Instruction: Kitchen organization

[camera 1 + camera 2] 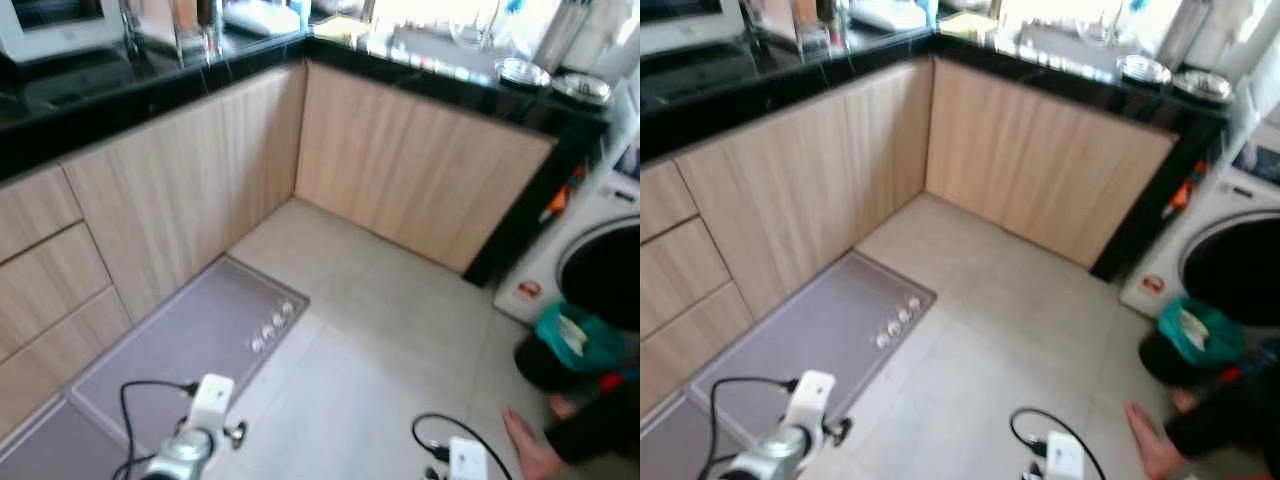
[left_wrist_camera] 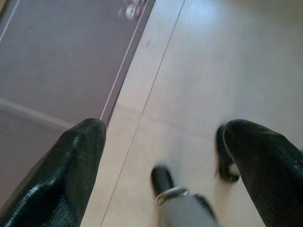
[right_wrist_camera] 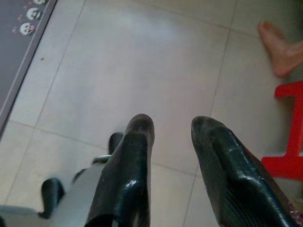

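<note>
A kitchen corner seen from the robot's head, looking down. A black surface (image 1: 120, 85) runs along two walls above pale wood cabinets (image 1: 200, 190) that meet in the corner. On it stand a white microwave (image 1: 55, 25) at the far left, some jars and bottles too blurred to name, and two metal bowls (image 1: 550, 80) at the right end. Nothing is being carried, and these things all sit well apart from both arms.

The floor (image 1: 380, 340) is pale tile. A grey mat (image 1: 190, 350) lies along the left cabinets, with a row of small white figures printed near its corner. At the right stands a white washing machine (image 1: 590, 250) with a dark round door. In front of it a person crouches or sits, dark trouser leg and a black bin with a teal bag (image 1: 575, 335) visible, two bare feet (image 1: 530, 445) on the tile.

Both arms hang low over the floor. The left gripper (image 2: 165, 142) has its fingers (image 2: 66, 175) wide apart, holding nothing, above the mat's edge. The right gripper (image 3: 173, 132) has its fingers (image 3: 130, 165) a little apart, also holding nothing, over bare tile; a bare foot and what may be a red stool (image 3: 286, 137) lie beyond it.
</note>
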Available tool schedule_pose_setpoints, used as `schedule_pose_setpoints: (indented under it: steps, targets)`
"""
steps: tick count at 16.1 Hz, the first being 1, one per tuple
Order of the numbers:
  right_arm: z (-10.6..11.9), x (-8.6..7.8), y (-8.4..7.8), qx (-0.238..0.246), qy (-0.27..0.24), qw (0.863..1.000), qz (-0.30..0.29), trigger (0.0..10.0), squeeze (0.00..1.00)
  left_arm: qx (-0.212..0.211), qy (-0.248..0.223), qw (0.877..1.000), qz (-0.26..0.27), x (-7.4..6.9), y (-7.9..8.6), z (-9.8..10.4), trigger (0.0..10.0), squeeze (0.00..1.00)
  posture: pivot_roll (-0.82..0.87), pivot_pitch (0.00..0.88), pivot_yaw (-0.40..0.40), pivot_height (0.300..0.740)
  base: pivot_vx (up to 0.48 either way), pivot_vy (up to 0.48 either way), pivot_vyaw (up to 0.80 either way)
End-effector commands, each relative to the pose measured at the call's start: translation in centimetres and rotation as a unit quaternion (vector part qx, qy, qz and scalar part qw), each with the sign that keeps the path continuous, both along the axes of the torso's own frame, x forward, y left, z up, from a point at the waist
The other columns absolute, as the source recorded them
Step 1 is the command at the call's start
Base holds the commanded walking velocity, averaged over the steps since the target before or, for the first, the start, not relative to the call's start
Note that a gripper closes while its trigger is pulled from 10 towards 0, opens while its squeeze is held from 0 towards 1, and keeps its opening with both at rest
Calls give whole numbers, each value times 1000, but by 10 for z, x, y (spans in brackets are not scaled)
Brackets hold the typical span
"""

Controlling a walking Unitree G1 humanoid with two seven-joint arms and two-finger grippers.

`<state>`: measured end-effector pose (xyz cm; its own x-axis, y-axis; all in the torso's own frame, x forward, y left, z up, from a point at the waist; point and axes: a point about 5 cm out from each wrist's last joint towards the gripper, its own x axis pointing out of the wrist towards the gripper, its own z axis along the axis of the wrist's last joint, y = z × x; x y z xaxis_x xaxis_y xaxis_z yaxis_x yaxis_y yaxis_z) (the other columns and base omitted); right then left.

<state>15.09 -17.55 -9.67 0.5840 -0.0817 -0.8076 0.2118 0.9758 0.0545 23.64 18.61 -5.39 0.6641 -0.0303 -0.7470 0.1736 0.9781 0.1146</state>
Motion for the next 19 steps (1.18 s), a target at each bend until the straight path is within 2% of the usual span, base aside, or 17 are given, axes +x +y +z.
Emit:
schedule_pose_setpoints:
  steps: [1, 8, 12, 19]
  targets:
    - [1, 2, -3, -2, -6, 1000, -8, 10000, 0, 4, 13, 1000, -6, -4, -3, -3, 10000, 0, 222, 69, -91, 736, 0, 0, 0]
    - [0, 1, 0, 3, -4, 1000, -10, 10000, 0, 9, 19, 1000, -13, -8, 0, -5, 10000, 0, 243, 67, -83, 736, 258, 0, 0]
    - [0, 0, 0, 3, 0, 1000, -6, 10000, 0, 9, 21, 1000, -17, -10, 0, -6, 10000, 0, 246, 64, -89, 736, 326, 0, -753]
    - [1, 2, 0, 2, -7, 1000, -7, 10000, 0, 8, 23, 999, -21, -8, -5, -6, 10000, 0, 241, 60, -90, 736, 327, 0, 0]
